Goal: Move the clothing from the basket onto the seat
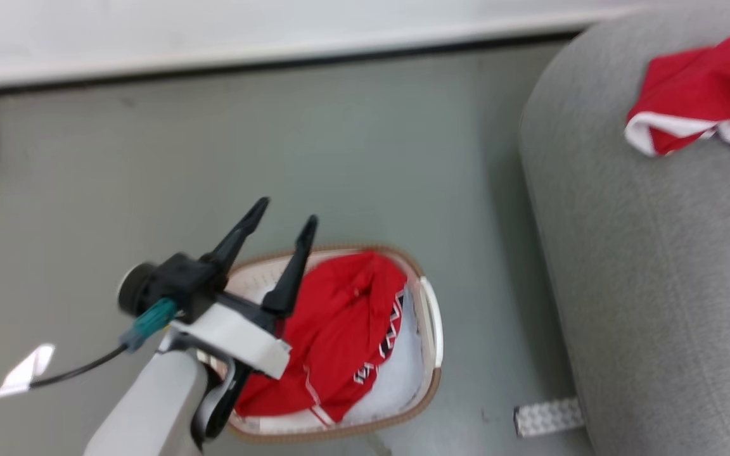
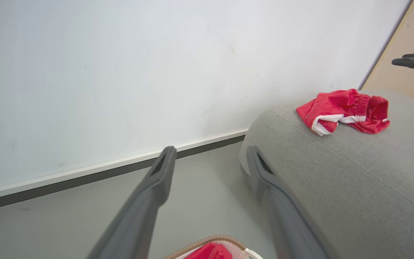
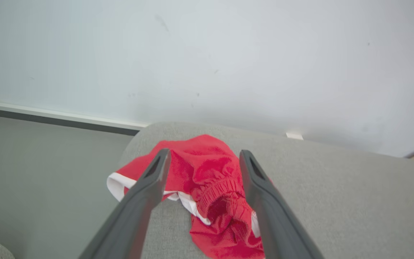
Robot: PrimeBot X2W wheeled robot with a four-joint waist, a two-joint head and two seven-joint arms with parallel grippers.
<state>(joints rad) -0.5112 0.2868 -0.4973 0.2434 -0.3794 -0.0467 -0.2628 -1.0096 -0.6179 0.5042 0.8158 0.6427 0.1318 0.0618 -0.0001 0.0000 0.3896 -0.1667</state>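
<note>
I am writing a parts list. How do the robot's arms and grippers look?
The left gripper has two long, dark, tapering fingers on a black body with a round knob. A white bracket joins it to a pale grey forearm. A teal plug carries a black cable. The right gripper has the same dark fingers.

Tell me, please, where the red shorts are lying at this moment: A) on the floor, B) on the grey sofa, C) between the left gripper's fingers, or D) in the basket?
B: the red shorts lie crumpled on the grey sofa, while the jersey sits in the basket on the floor.
</note>
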